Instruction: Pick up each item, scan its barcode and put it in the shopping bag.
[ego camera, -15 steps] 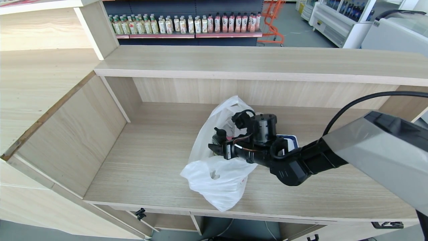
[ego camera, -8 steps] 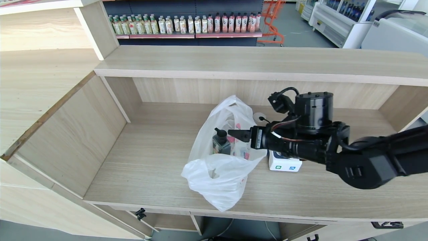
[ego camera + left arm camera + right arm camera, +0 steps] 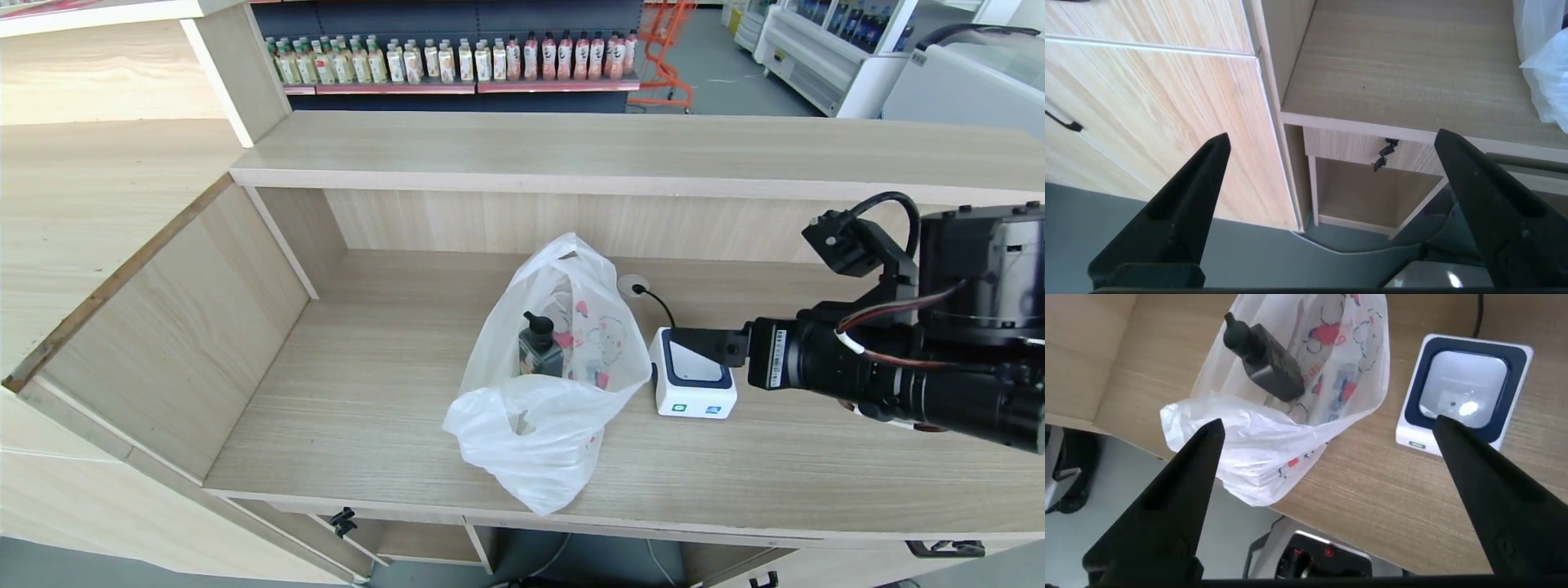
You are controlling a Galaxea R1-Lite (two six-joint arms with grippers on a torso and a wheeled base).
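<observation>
Left jaws: spread wide, holding nothing. They hang well left of the bag [image 3: 543,408], out past the desk's [image 3: 367,408] front edge and higher than its top, with the floor under them. Between the two fingers [image 3: 1167,229] we see the desk's front left corner and a small black latch [image 3: 1384,153] under it. A fold of the bag shows at the wrist view's edge.

Bag: thin white plastic, slumped on the desk near the front edge, mouth open upward.

Bottle [image 3: 539,347]: dark, black pump top, inside the bag and seen through its mouth. Pink and red print shows beside it. We cannot tell whether that is on the bag or on a packet within.

Scanner [image 3: 692,384]: white box, dark-rimmed window facing up, just right of the bag on the desk. A black cable [image 3: 660,304] runs from its back to a round port behind the bag's right side.

Right jaws: spread wide, empty. They are in the air right of the bag, over the scanner. The wrist view frames both bag and scanner between the fingers [image 3: 1167,506].
</observation>
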